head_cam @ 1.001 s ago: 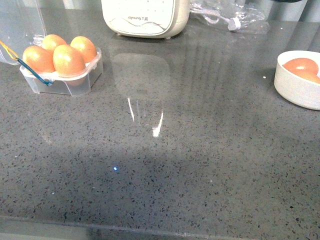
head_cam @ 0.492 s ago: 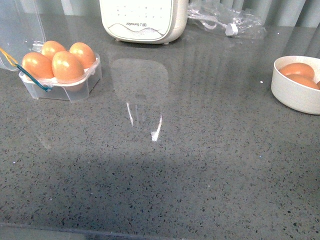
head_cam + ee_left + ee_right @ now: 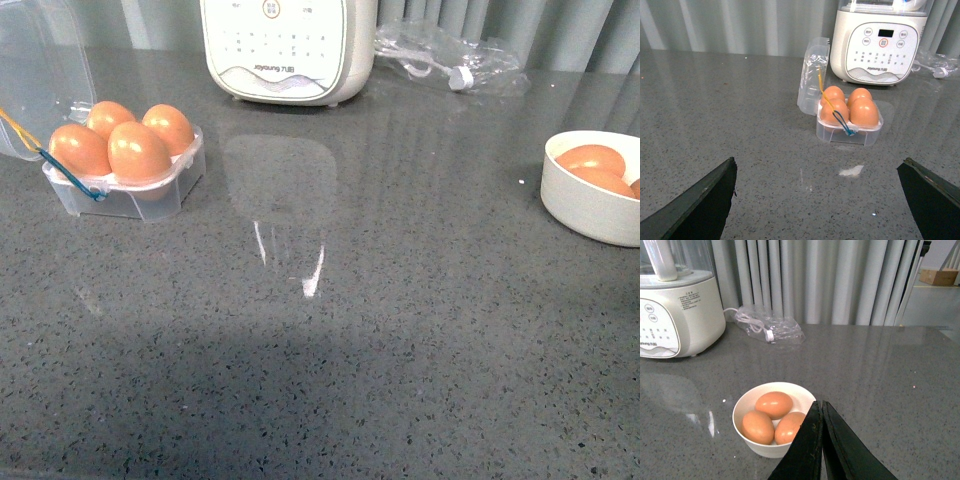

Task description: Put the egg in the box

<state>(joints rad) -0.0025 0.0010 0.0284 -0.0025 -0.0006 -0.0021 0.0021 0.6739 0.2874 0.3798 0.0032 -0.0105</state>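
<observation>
My left jaws are apart, right jaws together and empty, but the egg case at 10 o'clock looks full, so I'd worry another egg from the bowl rolls off.

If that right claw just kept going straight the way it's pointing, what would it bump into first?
Most likely the white bowl, at its rim beside the eggs; the shut right claw overlaps that edge. Depth is unclear, so it might just miss.
</observation>
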